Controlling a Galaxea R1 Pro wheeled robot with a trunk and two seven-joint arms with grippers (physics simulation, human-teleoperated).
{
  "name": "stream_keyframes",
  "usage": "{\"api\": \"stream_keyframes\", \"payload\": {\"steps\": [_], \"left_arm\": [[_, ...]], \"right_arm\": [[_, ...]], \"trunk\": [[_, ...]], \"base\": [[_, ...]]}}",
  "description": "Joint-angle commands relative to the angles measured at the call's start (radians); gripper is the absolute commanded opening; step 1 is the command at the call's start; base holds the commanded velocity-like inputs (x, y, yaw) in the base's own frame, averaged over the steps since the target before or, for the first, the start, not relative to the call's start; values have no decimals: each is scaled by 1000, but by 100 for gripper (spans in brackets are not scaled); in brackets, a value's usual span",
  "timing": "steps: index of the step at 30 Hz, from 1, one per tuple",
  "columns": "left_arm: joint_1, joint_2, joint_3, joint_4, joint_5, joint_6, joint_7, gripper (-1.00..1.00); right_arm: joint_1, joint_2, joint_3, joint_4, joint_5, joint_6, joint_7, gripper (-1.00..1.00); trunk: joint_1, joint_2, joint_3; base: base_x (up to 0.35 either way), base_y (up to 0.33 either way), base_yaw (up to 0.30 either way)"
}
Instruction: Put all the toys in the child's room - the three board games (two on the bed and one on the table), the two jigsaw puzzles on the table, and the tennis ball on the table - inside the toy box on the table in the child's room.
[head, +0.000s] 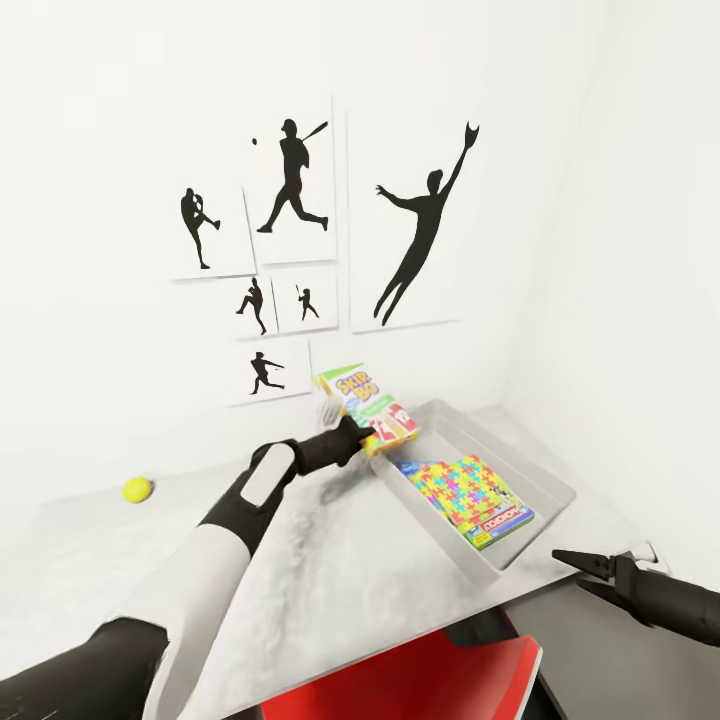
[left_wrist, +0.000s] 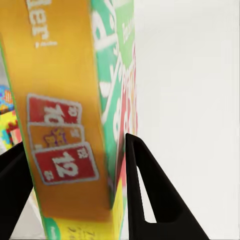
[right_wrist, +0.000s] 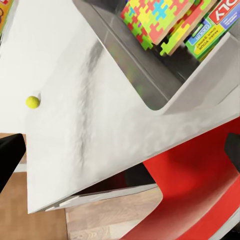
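Observation:
My left gripper (head: 360, 432) is shut on the green-yellow-red Skip-Bo board game (head: 366, 403), holding it tilted in the air just over the far-left corner of the toy box (head: 553, 487). Up close the box (left_wrist: 65, 100) sits clamped between both black fingers (left_wrist: 150, 195). In the light-grey toy box lie the jigsaw puzzles (head: 462, 487) on top of a blue-green-yellow-red Monopoly board game (head: 506, 522). The tennis ball (head: 137, 489) rests on the table (head: 330, 560) at far left, near the wall. My right gripper (head: 567, 567) hovers open and empty off the table's near right corner.
A red chair (head: 410, 680) stands tucked under the table's near edge. White walls with black silhouette pictures (head: 415, 235) close in behind the table and to its right. Wood floor (right_wrist: 30, 220) shows below the table edge, and the ball (right_wrist: 32, 102) sits alone on the bare tabletop.

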Motion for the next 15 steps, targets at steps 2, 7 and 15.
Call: {"api": "stream_keyframes", "payload": {"steps": [2,7,15], "left_arm": [[-1,0,-111,-10,70,-7,-1,-100],[0,0,-427,-73,372,-109,15,-100],[0,0,-535,-102,466,-197,77,-100]], "right_arm": [[-1,0,-1,0,10,4,10,100],[-1,-1,-1,0,11,4,10,100],[-1,-4,-3,9,9,4,11,100]], "trunk": [[1,-2,-2],[1,-2,-2],[1,-2,-2]], "base": [[0,0,0],[0,0,0],[0,0,0]]}}
